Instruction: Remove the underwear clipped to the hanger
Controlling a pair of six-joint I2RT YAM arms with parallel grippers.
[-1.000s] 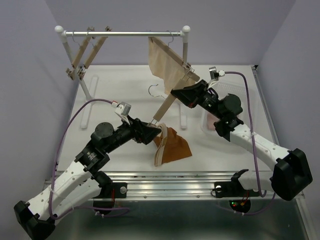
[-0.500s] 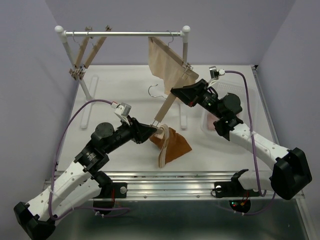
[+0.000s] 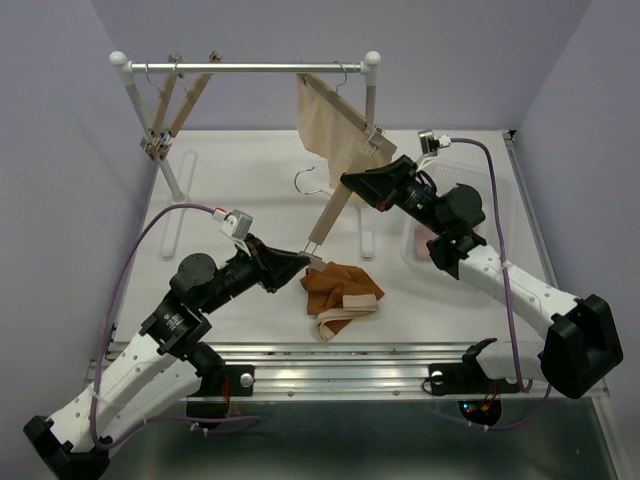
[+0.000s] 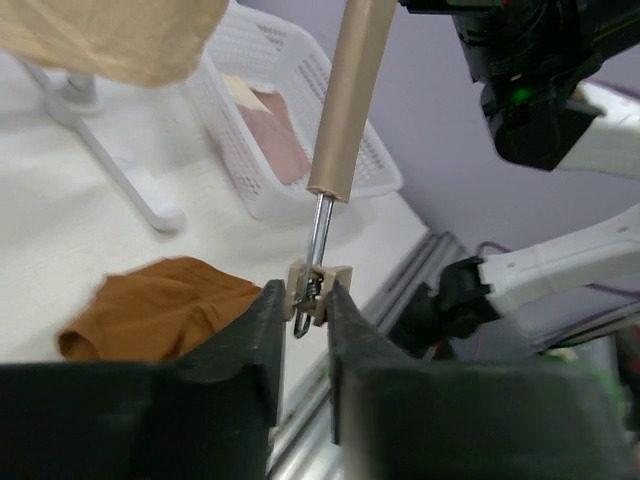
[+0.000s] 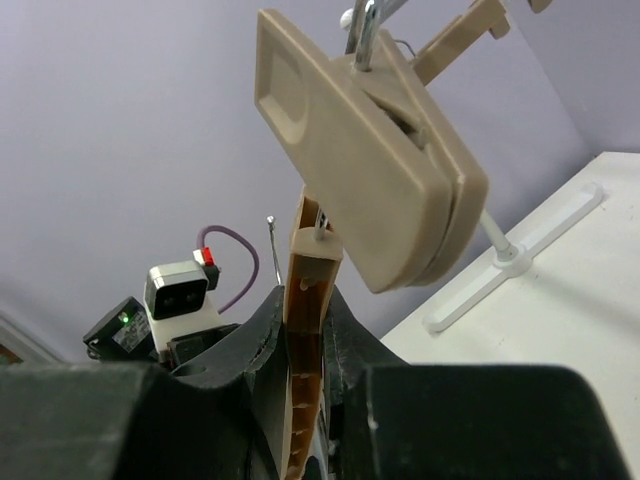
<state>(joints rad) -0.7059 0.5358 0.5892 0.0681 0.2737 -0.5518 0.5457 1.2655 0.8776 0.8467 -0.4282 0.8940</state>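
The rust-brown briefs (image 3: 338,292) lie crumpled on the table (image 3: 230,190) just beside the left gripper (image 3: 303,262), free of the hanger (image 3: 330,215). Their long axis runs left to right, with the pale waistband turned toward the arms' bases. The hanger slants from the right gripper (image 3: 350,185), which is clamped on its wooden bar, down toward the near left. There the left gripper's jaws are squeezed together on the end clip (image 4: 318,290). The beige briefs (image 3: 325,120) hang below the rail (image 3: 250,67), sloping down to the right. The pink briefs (image 4: 280,140) lie in the basket (image 4: 250,190). A second ago the left jaws stood wide and the brown pair dangled from that clip in a peak — now it has dropped flat.
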